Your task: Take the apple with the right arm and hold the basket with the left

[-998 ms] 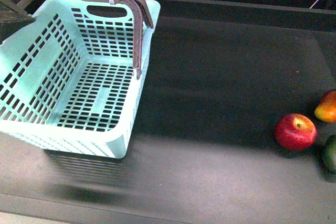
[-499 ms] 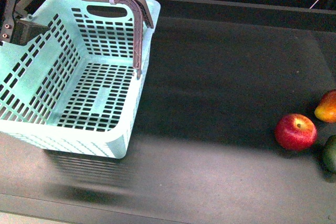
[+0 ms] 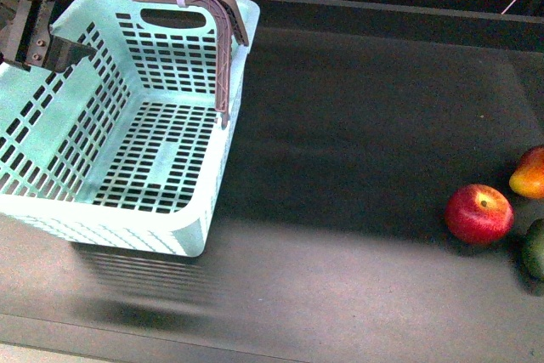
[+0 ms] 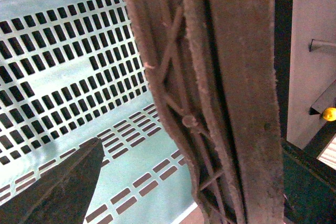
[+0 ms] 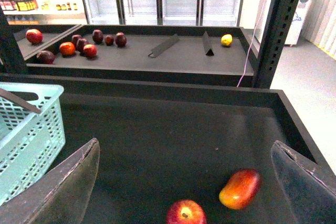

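Separating basket (image 3: 194,237) and apple (image 3: 478,213) — open dark surface (image 3: 340,159).

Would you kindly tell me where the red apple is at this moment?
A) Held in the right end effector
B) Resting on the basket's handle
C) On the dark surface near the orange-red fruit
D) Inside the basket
C: the apple lies on the dark surface near the orange-red fruit, well apart from the basket, and the right end effector is open and empty.
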Robot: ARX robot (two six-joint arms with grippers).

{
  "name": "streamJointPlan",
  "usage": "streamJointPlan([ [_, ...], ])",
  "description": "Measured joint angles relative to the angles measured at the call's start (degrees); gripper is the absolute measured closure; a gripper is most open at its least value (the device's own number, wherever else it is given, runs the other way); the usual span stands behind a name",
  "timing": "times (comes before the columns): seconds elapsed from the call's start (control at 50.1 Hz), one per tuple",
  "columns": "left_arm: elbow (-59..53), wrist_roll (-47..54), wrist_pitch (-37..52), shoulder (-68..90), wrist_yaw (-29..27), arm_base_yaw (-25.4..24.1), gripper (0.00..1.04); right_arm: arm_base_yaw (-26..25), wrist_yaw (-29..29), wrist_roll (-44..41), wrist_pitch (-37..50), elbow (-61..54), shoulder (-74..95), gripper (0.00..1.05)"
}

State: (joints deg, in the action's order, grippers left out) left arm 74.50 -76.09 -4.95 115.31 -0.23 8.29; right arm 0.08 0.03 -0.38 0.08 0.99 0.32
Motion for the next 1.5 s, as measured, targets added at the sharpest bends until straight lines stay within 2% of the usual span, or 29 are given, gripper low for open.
streamJointPlan([
  [0.1,0.52,0.17,-0.44,0.33,-0.2,0.2,0.07,0.0,0.0,0.0,0.0,0.0,0.0,0.09],
  [0.18,0.83,0.22,-0.59,0.59,-0.24,0.28,0.14,0.0,0.0,0.0,0.0,0.0,0.0,0.09],
  [0.299,1.25,0.22,-0.72,1.14,-0.5,0.44,0.34,0.0,0.0,0.0,0.0,0.0,0.0,0.09],
  [0.399,1.88,0.04,-0.72,1.4,-0.72,0.57,0.57,0.0,0.0,0.0,0.0,0.0,0.0,0.09],
  [0.479,2.08,-0.2,-0.46,1.4,-0.68,0.63,0.71,0.0,0.0,0.0,0.0,0.0,0.0,0.09],
  [0.579,2.08,-2.47,0.17,1.36,-0.61,0.77,0.83,0.0,0.0,0.0,0.0,0.0,0.0,0.09],
  [0.859,0.11,-2.1,1.99,-0.57,-0.22,1.29,0.86,0.0,0.0,0.0,0.0,0.0,0.0,0.09],
  [1.158,-2.58,5.95,2.71,-9.42,-1.09,2.19,0.86,0.0,0.0,0.0,0.0,0.0,0.0,0.09],
  [1.298,-3.5,10.62,1.86,-17.77,1.46,3.04,0.86,0.0,0.0,0.0,0.0,0.0,0.0,0.09],
  [1.497,-5.31,10.95,0.55,-23.45,5.92,7.74,0.86,0.0,0.0,0.0,0.0,0.0,0.0,0.09],
])
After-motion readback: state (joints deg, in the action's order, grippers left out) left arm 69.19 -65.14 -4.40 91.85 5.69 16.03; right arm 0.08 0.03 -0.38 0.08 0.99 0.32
